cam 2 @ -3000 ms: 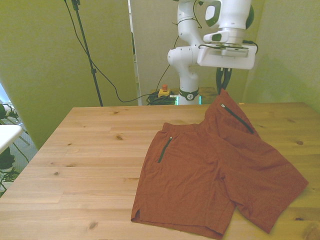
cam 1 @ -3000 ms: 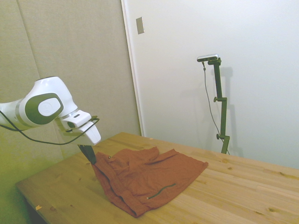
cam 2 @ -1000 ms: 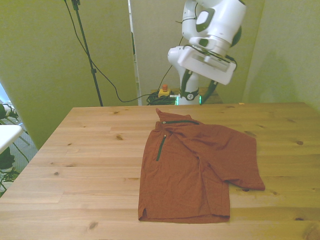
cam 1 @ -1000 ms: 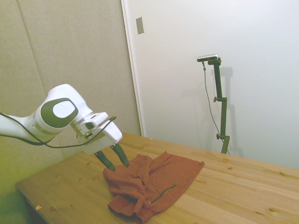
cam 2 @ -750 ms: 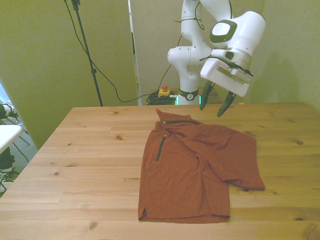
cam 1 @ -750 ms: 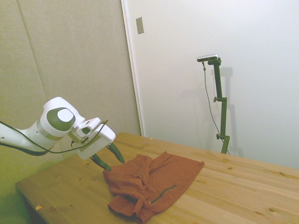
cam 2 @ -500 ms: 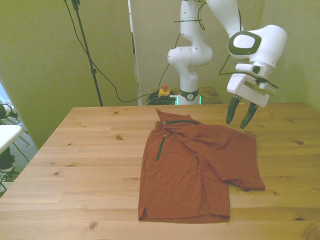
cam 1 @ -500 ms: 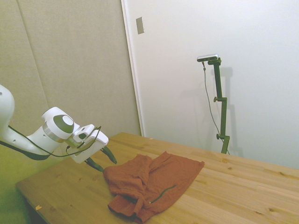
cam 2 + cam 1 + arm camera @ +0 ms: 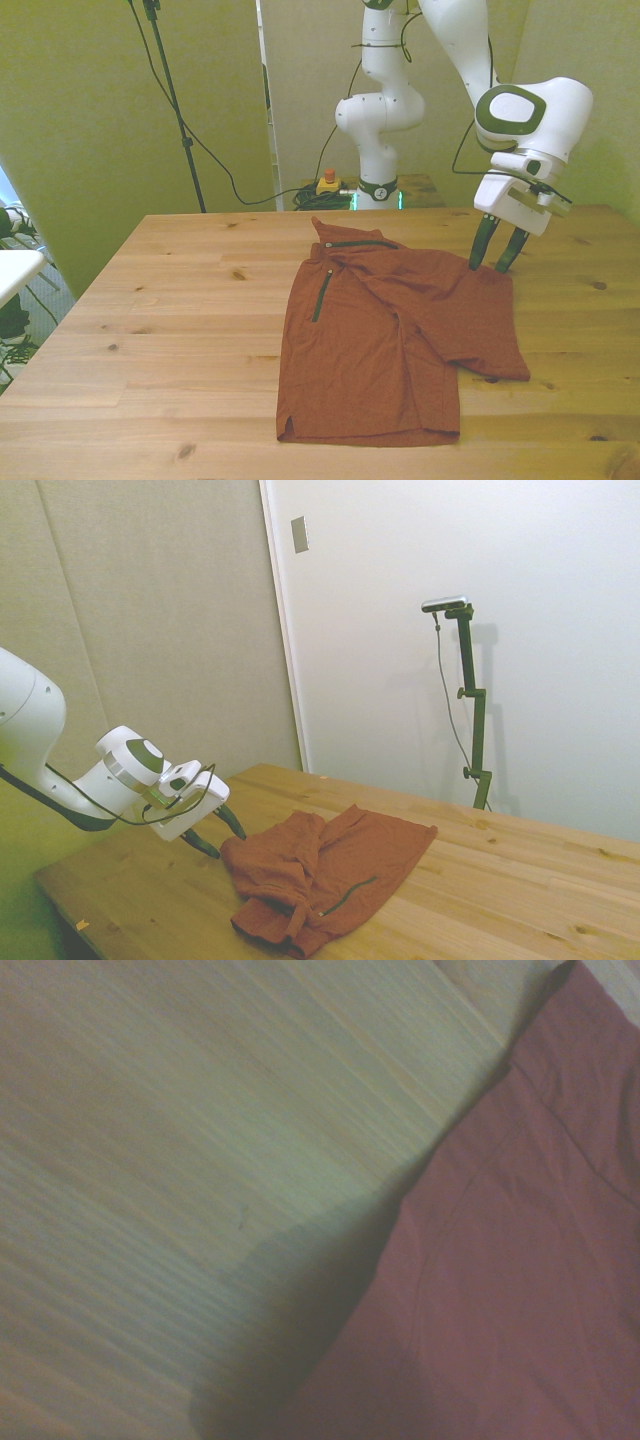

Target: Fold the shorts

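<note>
Low on the left of the side view: white arm [image 9: 60, 770] reaching in, with the gripper [image 9: 222, 838] tilted down at the near-left edge of the shorts [image 9: 325, 865]. Dark fingers [image 9: 232, 822] spread apart, nothing between them; tips just above the wooden table [image 9: 500, 890], right beside the cloth's bunched edge. Hard to say from this angle whether tips touch the fabric. Shorts rust-orange, lying in the lower middle of the frame, rumpled and doubled over, a thin dark zip slit [image 9: 345, 892] showing toward the lower edge. Pale wall and a door edge behind.

Right of centre in the front view: gripper [image 9: 497, 262] pointing down at the upper right corner of the shorts [image 9: 395, 335]. Two dark fingers [image 9: 480, 245] parted with a clear gap, holding nothing, tips at or just above that corner. Shorts flat in the middle of the table [image 9: 150, 330], folded over into a rough block, with one dark zip slit [image 9: 323, 295] running down near the left edge and another [image 9: 355, 244] lying across the top edge. Arm's white base [image 9: 378, 120] standing at the top middle, cables [image 9: 215, 160] and a small orange-and-yellow button box [image 9: 326, 182] behind the far edge.

Across the wrist view: blurred pale wood grain [image 9: 180, 1140] over most of the frame, rust-coloured cloth [image 9: 510, 1290] filling the lower right, its edge running on a slant with a seam line faintly visible. Dark shadow on the wood along that edge.
</note>
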Tool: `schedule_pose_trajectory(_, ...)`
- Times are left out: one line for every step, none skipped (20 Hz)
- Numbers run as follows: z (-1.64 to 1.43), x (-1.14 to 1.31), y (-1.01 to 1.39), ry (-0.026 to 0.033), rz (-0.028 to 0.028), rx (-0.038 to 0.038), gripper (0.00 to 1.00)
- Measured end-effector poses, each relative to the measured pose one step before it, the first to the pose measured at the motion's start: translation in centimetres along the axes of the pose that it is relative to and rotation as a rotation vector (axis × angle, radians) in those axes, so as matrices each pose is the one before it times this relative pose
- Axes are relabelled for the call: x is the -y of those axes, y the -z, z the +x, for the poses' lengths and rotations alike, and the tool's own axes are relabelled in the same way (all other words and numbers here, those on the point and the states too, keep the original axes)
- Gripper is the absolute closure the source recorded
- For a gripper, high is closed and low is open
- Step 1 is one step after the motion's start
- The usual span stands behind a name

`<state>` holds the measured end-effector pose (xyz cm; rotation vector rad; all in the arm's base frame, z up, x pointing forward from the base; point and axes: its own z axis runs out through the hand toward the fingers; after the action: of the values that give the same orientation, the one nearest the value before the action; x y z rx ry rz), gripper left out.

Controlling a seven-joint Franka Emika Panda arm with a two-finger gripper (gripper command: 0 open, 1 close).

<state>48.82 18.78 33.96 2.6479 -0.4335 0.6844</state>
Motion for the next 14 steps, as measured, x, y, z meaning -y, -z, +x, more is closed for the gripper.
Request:
schedule_pose_trajectory(0.157,-0.154,-0.146,-0.00269,-0.00627,-0.00213,0.0)
schedule_pose_trajectory(0.081,-0.198,-0.21,0.00003,-0.01146,-0.00722,0.0)
schedule_pose_trajectory(0.066,-0.194,-0.268,-0.00039,-0.01176,-0.00849,0.0)
schedule_pose_trajectory(0.09,-0.186,-0.266,-0.00061,-0.01105,-0.01033,0.0)
schedule_pose_trajectory(0.093,-0.161,-0.292,-0.00324,-0.01079,-0.01062,0.0)
schedule_pose_trajectory(0.11,-0.129,-0.279,-0.00223,-0.0094,-0.01155,0.0)
schedule_pose_trajectory(0.073,-0.021,-0.251,-0.00376,-0.00503,-0.00894,1.0)
schedule_pose_trajectory(0.136,0.075,-0.148,-0.00549,-0.00193,-0.00896,1.0)
schedule_pose_trajectory(0.107,0.163,-0.12,-0.00712,-0.00036,-0.00804,1.0)
schedule_pose_trajectory(0.124,0.246,-0.06,-0.00758,0.00156,-0.00595,1.0)
schedule_pose_trajectory(0.102,0.32,-0.006,-0.00753,0.00338,-0.00202,1.0)
schedule_pose_trajectory(0.168,0.342,0.04,-0.0053,0.00429,-0.00242,1.0)
schedule_pose_trajectory(0.111,0.339,0.003,-0.00178,0.00369,-0.00068,1.0)
schedule_pose_trajectory(-0.005,0.314,-0.012,0.00052,0.00301,0.00029,1.0)
